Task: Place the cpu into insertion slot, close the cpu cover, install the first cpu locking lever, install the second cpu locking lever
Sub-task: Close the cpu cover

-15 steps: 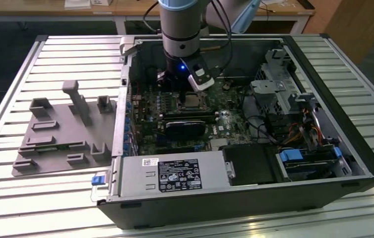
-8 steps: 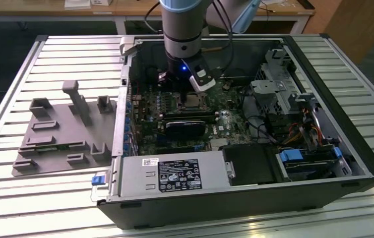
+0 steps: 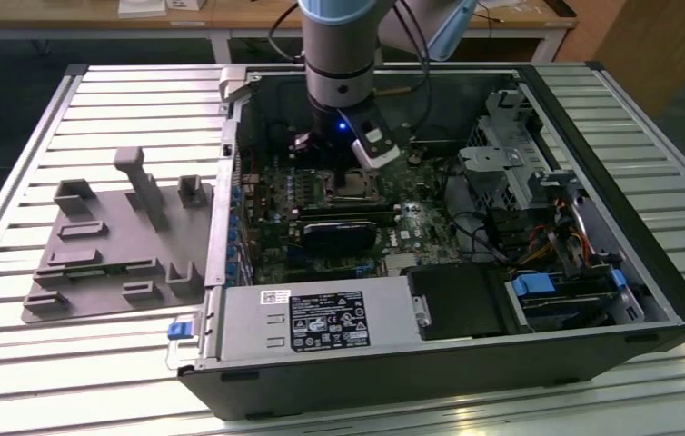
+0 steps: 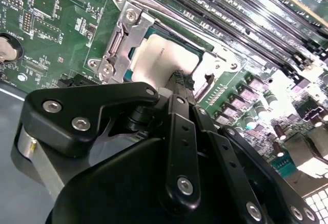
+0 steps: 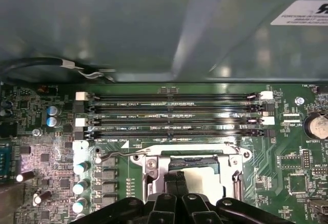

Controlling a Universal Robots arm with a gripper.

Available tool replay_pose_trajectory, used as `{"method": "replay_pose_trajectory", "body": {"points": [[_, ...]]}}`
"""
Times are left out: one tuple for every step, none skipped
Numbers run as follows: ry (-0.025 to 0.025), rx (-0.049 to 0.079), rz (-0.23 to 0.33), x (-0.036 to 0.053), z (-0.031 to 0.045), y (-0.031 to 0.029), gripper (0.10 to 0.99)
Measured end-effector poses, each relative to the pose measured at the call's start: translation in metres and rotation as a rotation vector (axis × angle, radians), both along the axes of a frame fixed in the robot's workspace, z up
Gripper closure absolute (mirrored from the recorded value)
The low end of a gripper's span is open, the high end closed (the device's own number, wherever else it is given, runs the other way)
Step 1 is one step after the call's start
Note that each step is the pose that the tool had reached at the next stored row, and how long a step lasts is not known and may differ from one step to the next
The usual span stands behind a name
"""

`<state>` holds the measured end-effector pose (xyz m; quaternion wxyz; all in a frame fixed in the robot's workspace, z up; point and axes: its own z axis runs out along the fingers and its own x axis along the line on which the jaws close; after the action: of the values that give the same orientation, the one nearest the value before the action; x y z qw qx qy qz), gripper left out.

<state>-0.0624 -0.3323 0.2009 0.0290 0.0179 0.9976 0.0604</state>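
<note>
Gripper (image 4: 180,76): fingers pressed together with no gap, tips down at the socket.
Cpu (image 5: 204,179): silvery top, seated in the insertion slot (image 5: 189,161), directly under the fingertips; contact likely, not certain.
Cpu cover (image 4: 123,33): metal frame, apparently lying flat around the cpu.
Locking lever (image 5: 116,155): thin wire rod beside the cover.
Motherboard (image 3: 421,227): green, inside the open computer case (image 3: 633,300).

Ext. cam looked steeply down, mid-range, on the open PC case (image 3: 440,363), arm (image 3: 340,54) entering at 12 o'clock. Both wrist cams sat v. close over the motherboard (image 4: 61,44) (image 5: 287,152), first square-on, second oblique, sharing the cpu (image 4: 161,62) (image 5: 202,180).
</note>
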Motion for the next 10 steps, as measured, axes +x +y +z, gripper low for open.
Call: {"method": "replay_pose_trajectory", "body": {"points": [[0.0001, 0.000, 0.000, 0.0008, -0.0002, 0.0000, 0.984], [0.0000, 0.000, 0.000, 0.0017, -0.0005, 0.0000, 0.984], [0.0000, 0.000, 0.000, 0.0025, -0.0006, 0.0000, 0.984], [-0.0001, 0.000, 0.000, 0.0033, -0.0007, 0.0000, 0.984], [-0.0001, 0.000, 0.000, 0.0039, -0.0008, 0.0000, 0.984], [-0.0001, 0.000, 0.000, 0.0045, -0.0009, 0.0000, 0.984], [-0.0001, 0.000, 0.000, 0.0046, -0.0008, 0.0000, 0.984], [-0.0001, 0.000, 0.000, 0.0047, -0.0008, 0.0000, 0.984], [-0.0001, 0.000, 0.000, 0.0047, -0.0007, 0.0000, 0.984], [0.0001, 0.000, 0.000, 0.0048, -0.0002, 0.0000, 0.984]]}}
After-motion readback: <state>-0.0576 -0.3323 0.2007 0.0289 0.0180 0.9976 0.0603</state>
